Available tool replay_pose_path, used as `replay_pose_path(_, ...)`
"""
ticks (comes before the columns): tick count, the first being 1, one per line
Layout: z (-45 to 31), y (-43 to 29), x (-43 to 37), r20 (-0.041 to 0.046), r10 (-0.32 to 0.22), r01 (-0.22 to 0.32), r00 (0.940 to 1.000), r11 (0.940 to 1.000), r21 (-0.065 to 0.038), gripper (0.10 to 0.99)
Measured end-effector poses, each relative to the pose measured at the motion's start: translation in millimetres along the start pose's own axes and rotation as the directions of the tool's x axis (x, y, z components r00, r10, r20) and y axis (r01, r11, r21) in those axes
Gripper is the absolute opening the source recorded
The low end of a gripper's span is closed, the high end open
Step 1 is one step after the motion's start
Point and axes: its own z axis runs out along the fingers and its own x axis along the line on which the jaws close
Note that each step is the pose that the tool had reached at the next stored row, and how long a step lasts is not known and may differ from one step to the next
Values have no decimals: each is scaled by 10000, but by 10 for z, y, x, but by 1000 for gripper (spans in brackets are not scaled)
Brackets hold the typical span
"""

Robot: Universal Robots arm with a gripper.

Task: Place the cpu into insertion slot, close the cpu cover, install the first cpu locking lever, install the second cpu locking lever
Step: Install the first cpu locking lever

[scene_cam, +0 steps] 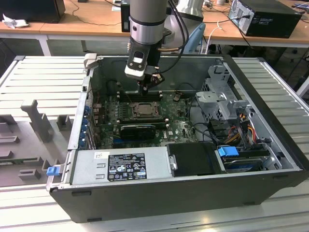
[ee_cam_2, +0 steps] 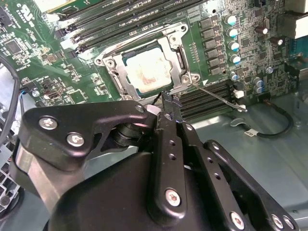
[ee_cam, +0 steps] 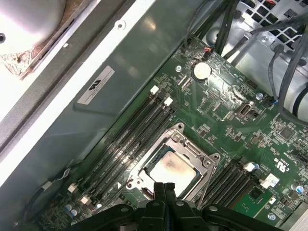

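The cpu [ee_cam_2: 149, 72] [ee_cam: 171, 168], a square chip with a silvery-beige top, lies flat in the insertion slot [scene_cam: 143, 109] on the green motherboard [ee_cam_2: 29, 57]. The grey cpu cover [ee_cam_2: 113, 73] [ee_cam: 191, 144] lies down around it, framing the chip. One thin metal locking lever [ee_cam_2: 216, 97] sticks out slanted from the socket's corner, over the memory slots. My gripper [ee_cam_2: 166, 102] [ee_cam: 163, 186] [scene_cam: 147, 88] hangs just above the socket's edge, fingers pressed together with nothing seen between them.
Long black memory slots [ee_cam: 139, 127] flank the socket on both sides. The open computer case [scene_cam: 159, 195] surrounds the board, with a drive cage [scene_cam: 224, 99] and cables [scene_cam: 241, 130] at the exterior view's right and a power supply [scene_cam: 123, 166] at the front.
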Motion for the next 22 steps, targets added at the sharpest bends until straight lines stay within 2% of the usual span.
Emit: replay_pose_path(22, 0, 0, 0, -32, -744, 744, 9972, 9972, 41, 106)
